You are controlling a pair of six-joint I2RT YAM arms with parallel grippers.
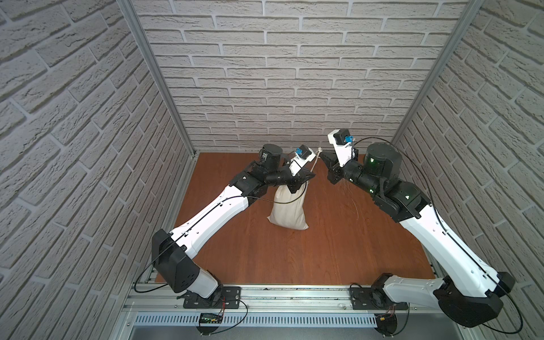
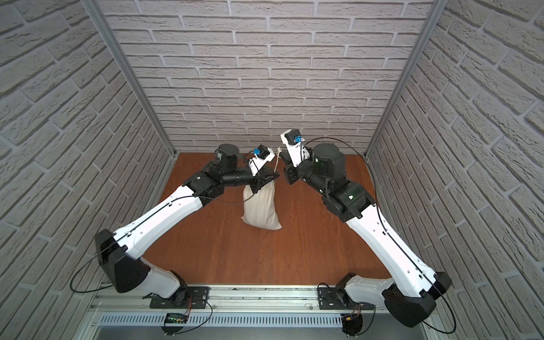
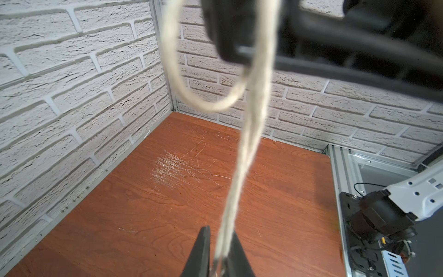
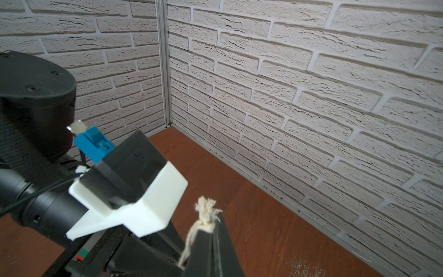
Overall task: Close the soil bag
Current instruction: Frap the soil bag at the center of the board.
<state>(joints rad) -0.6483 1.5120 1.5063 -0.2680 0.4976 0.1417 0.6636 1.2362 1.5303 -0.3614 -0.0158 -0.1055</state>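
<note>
left tool (image 3: 219, 230) on cord (image 3: 251, 134), neck hidden

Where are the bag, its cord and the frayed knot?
soil bag (image 1: 290, 215): in a top view, middle of its body.
cord (image 3: 250, 134): left wrist view, on the taut strands.
frayed knot (image 4: 207, 213): right wrist view, on its tuft.

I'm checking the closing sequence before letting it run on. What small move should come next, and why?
Probably the right gripper should pull the cord a little away from the soil bag. It is shut on the cord's knotted end, the left gripper pinches the cord at the bag's neck, and one strand hangs in a slack loop.
</note>
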